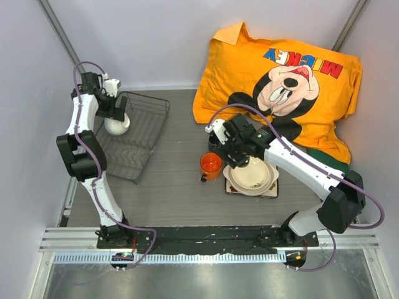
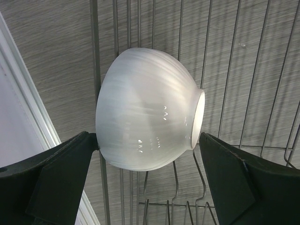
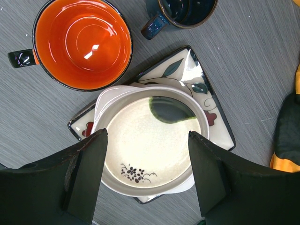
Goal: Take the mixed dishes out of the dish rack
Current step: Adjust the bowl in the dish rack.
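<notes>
The small white bowl [image 2: 150,112] lies on its side over the left part of the dark wire dish rack [image 2: 94,47]. My left gripper [image 2: 145,136] is open around the bowl, one finger at its rim and one at its foot; in the top view the gripper [image 1: 118,115] and bowl [image 1: 116,126] are at the rack's [image 1: 140,140] far left. My right gripper [image 3: 147,136] hangs open and empty above the cream round bowl [image 3: 150,150], which sits on the square flowered plate [image 3: 206,101]. The orange mug [image 3: 82,44] and the dark-blue cup [image 3: 185,11] stand beside the plate.
An orange Mickey pillow [image 1: 280,81] fills the back right, and its edge shows in the right wrist view [image 3: 287,126]. In the top view, the cream bowl [image 1: 252,174] and the mug [image 1: 211,164] sit mid-table. White walls enclose the table; one [image 2: 28,103] is close beside the rack.
</notes>
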Controlling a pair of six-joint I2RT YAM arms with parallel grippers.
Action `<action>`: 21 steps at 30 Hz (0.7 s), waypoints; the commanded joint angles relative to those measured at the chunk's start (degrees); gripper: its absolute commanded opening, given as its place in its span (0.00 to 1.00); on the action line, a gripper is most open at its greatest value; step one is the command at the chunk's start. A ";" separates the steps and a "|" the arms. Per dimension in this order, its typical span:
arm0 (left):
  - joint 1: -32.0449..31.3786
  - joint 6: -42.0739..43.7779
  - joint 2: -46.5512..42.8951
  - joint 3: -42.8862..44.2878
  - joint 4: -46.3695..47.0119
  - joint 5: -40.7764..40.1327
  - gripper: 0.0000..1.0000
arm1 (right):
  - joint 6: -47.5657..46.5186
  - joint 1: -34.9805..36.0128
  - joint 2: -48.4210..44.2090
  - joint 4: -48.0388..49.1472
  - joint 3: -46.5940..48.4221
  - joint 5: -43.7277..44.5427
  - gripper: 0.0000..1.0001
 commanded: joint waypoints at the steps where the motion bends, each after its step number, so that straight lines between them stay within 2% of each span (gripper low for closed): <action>1: -0.32 -1.59 -0.55 0.34 -3.46 6.24 0.99 | 0.03 0.25 -1.31 2.03 -0.51 0.17 0.74; 21: -0.59 -2.29 -4.33 -0.45 -2.67 7.21 0.99 | -0.15 0.25 0.09 2.20 -0.42 -0.27 0.74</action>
